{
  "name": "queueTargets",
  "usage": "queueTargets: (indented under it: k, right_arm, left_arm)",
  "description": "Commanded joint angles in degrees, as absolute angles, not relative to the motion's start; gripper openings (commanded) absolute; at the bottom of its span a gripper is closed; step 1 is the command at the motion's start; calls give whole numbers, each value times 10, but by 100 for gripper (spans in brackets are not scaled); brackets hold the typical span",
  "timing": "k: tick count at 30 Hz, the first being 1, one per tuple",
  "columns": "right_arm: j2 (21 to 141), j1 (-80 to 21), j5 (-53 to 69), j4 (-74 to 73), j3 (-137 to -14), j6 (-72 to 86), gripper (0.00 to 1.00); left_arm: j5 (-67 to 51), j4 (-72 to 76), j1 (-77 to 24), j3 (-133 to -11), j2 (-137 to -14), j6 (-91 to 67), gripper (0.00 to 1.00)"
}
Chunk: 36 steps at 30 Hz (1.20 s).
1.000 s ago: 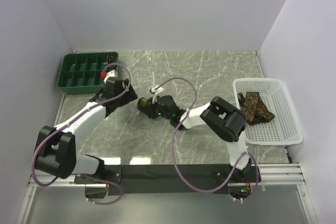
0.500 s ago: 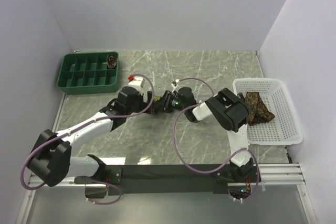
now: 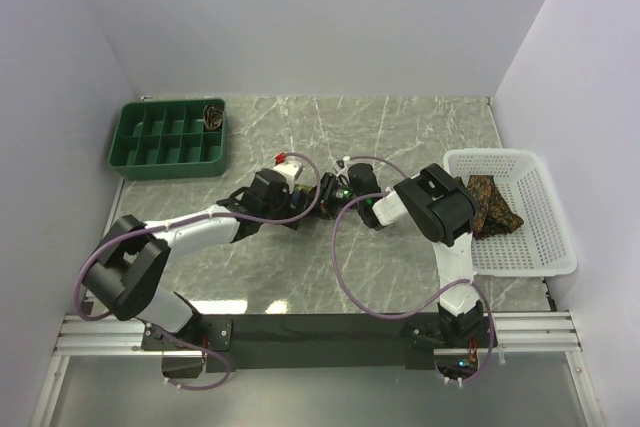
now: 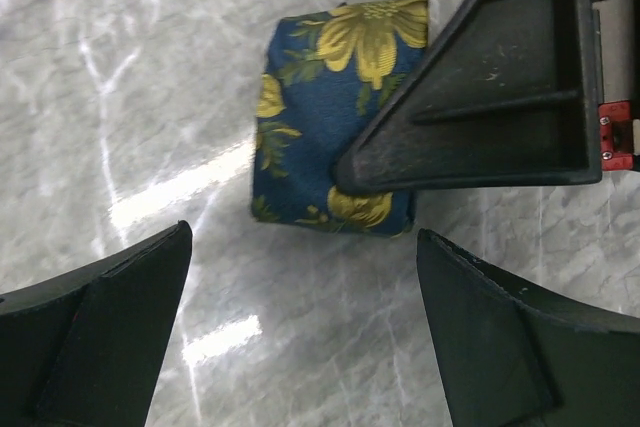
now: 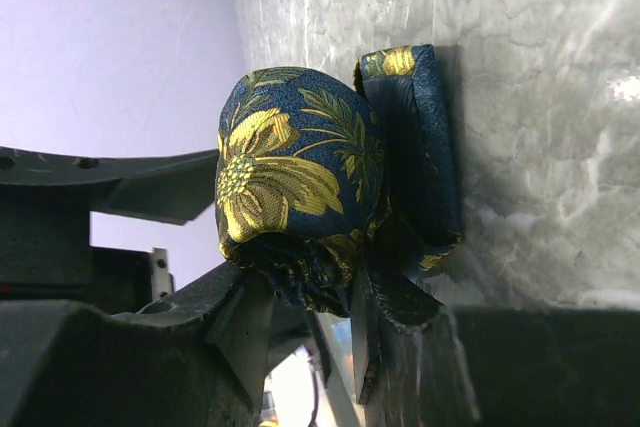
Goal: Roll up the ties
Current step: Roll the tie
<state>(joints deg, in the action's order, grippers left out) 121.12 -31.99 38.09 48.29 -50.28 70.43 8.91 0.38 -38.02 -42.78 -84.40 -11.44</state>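
1. The right gripper [image 5: 308, 292] is pinching the lower folds of the navy flowered tie [image 5: 290, 167]. Its jaws are closed down to the thickness of the cloth.
2. The left gripper [image 4: 302, 245] is hanging wide open and holding nothing, with one finger on either side of the tie.
3. The tie is sitting as a fat coil in the middle of the table [image 3: 420, 137], between the two arms, with a loose flap lying against the stone.
4. To do this step well, I judge the left jaws should be closing squarely across the coil before the right ones ease off, since otherwise the coil is likely to spring open.
5. Further out, brown ties [image 3: 485, 202] are waiting in the basket [image 3: 555, 247], and what looks like a rolled one [image 3: 212, 115] is sitting in the far right corner of the tray [image 3: 160, 142].
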Motion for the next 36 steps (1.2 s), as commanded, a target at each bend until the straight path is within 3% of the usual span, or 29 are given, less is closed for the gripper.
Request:
queueTargets:
  k: [1,12,15,16,19,24,29,36]
  right_arm:
    - [1245,-321,390,373,-490,720,13]
    - [1246,-321,403,383,-485,737,13]
    - [1244,-322,405,393,-482,738,13]
    - [1242,-322,403,395,-480,736,14]
    - [1234,-322,401,400,-477,730,22]
    - [1208,-309,395,393,-479,718,42]
    - [1177,-288,386,327,-504,663,60]
    - [1154,-258,372,223,-581,567,65]
  left_arm:
    - [80,23,-390,-459,-859,-105,99]
    - [94,33,-396,-507,-946,-127,93]
    - [84,27,-396,-512,-962,-136,85]
    - [83,26,-396,-511,-962,-140,77]
    - [81,14,-396,-506,-963,-149,61]
    - [82,2,-396,-496,-962,-163,51]
    - [81,2,-396,-482,-951,-178,50]
    - [76,-13,-396,-472,-935,-182,51]
